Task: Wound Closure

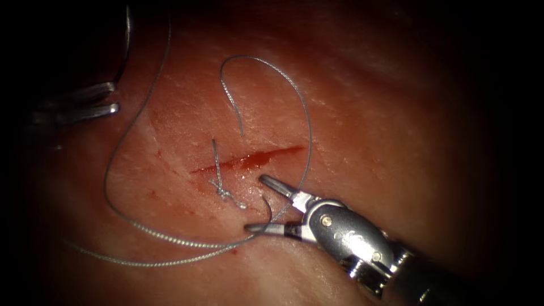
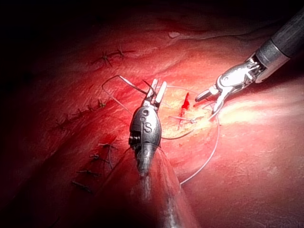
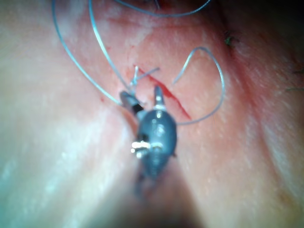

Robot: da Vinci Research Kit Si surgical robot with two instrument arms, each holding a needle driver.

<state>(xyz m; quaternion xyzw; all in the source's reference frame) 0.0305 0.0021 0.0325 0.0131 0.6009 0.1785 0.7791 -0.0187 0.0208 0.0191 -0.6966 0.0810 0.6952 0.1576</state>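
Jaws of the right tool (image 1: 265, 205) are gaping wide around the thread (image 1: 266, 214), just near of the cut (image 1: 249, 161), gripping nothing. Left tool (image 1: 90, 102) is far left, holding the needle. Thread (image 1: 124, 147) risks snagging on the open jaws.

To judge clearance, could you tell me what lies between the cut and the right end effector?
In the endoscope view, just a narrow strip of bare tissue separates the cut from the right end effector.
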